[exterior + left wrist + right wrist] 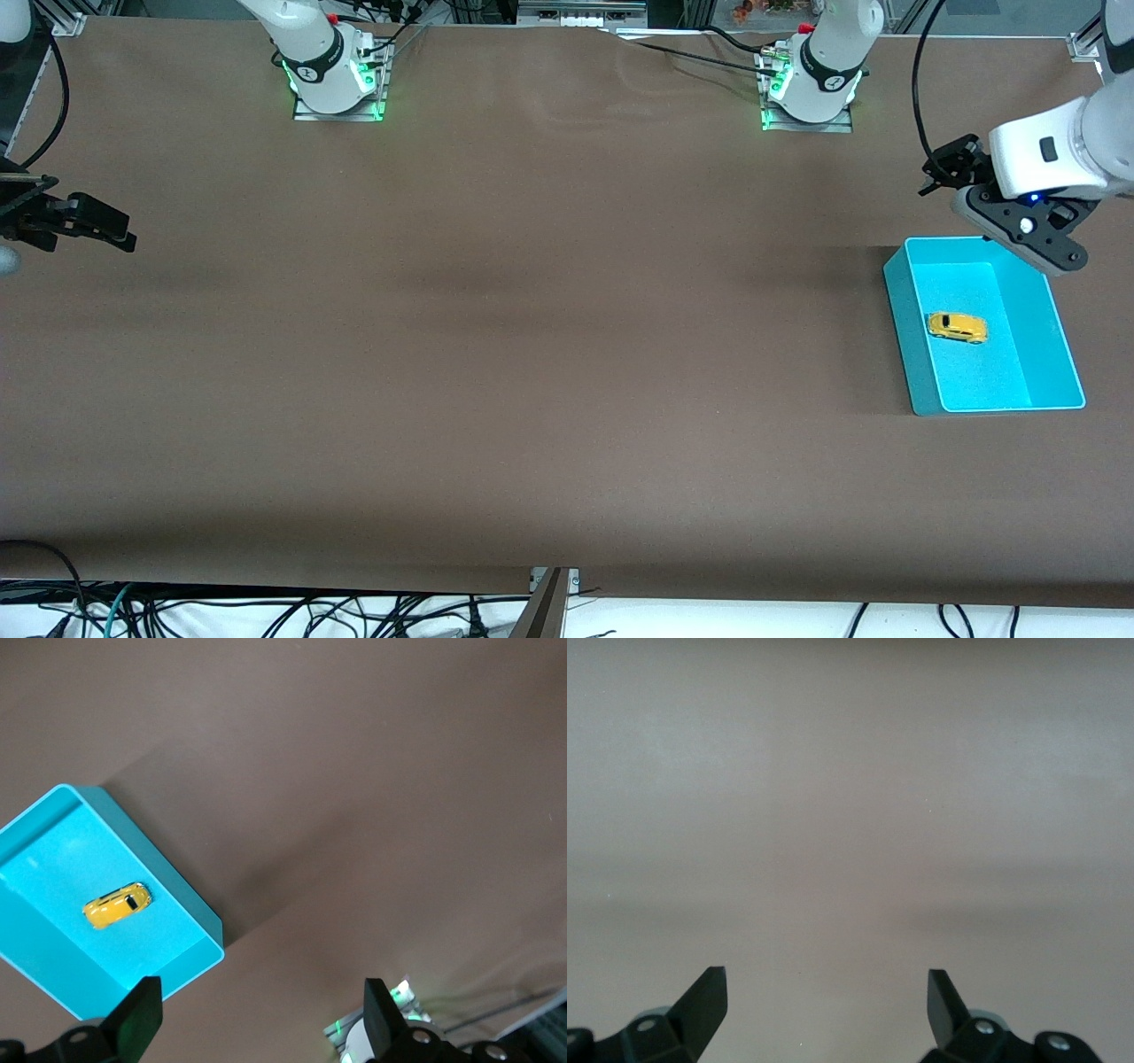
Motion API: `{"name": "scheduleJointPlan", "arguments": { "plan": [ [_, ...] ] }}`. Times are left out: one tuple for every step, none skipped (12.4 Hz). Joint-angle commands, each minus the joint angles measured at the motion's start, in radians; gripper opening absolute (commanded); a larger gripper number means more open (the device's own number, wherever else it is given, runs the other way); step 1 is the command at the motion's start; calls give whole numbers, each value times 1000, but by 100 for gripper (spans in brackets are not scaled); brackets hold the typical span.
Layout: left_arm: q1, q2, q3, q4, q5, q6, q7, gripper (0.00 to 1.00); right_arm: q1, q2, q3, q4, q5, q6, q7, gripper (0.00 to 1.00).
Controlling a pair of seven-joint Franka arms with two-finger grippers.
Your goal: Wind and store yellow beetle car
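The yellow beetle car (957,327) lies on its wheels inside the turquoise bin (898,319), near the bin's middle, at the left arm's end of the table. My left gripper (946,168) hovers open and empty above the table, beside the bin's end that lies farthest from the front camera. The left wrist view looks down on the car (116,904) in the bin (191,896), well off to the side of the spread left gripper (263,1010). My right gripper (106,226) waits open and empty at the right arm's end of the table; in its wrist view the right gripper (828,1001) frames only bare brown cloth.
The brown cloth (532,354) covers the whole table. Both arm bases (335,80) (811,89) stand along the edge farthest from the front camera. Cables (266,616) hang below the table's nearest edge.
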Motion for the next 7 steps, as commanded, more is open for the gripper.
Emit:
{"name": "scheduleJointPlan", "arguments": {
  "plan": [
    [-52, -99, 59, -136, -24, 108, -239, 100, 1, -9, 0, -3, -2, -3, 11, 100],
    [-76, -99, 90, -136, -25, 117, -371, 100, 1, -9, 0, -3, -2, -5, 11, 100],
    [-76, -97, 105, -137, -33, 139, -444, 100, 1, -9, 0, -3, -2, -3, 12, 100],
    [-72, -96, 107, -143, -35, 154, -449, 100, 1, -9, 0, -3, -2, -2, 11, 100],
    [-70, -94, 110, -145, -35, 160, -447, 100, 1, -9, 0, -3, -2, -3, 11, 100],
    [-70, -97, 111, -156, -35, 173, -447, 100, 1, -9, 0, -3, -2, -3, 11, 100],
    [-72, -105, 118, -177, -35, 195, -449, 100, 1, -9, 0, -3, -2, -3, 11, 100]
  ]
}}
